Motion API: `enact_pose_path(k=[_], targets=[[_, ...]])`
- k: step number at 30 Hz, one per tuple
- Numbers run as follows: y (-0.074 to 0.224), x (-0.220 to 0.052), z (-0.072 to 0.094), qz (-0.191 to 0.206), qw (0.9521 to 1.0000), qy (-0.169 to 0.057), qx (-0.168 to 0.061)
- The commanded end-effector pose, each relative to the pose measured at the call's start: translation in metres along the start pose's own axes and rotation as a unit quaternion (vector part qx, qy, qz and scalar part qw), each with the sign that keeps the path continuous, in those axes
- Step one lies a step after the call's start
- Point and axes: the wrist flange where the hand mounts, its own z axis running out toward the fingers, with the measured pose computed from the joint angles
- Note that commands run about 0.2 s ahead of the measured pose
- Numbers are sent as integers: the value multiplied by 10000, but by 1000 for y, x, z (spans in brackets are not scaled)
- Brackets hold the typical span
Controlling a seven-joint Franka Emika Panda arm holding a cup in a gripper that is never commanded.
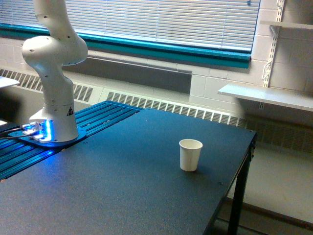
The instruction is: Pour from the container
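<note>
Dark speckled tabletop (122, 196) fills the foreground, with a white paper cup (190, 154) standing upright on it toward the exterior view's right. Behind, the white arm's base (54, 125) sits on blue-lit slats. The tool is not in frame, so the tool's state cannot be told.

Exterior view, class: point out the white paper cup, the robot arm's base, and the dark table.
White paper cup (190, 155), exterior view: middle of its side wall.
White robot arm base (59, 120), exterior view: lower column.
Dark table (122, 176), exterior view: bare top surface.
</note>
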Motion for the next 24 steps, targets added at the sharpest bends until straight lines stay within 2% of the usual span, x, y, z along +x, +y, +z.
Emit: enact_pose_path(k=[1, 12, 24], targets=[[-5, 1, -9, -19, 9999, 116, 115], [-4, -15, -11, -259, 9992, 123, 276], [11, -55, -9, -630, 9972, -188, 352]])
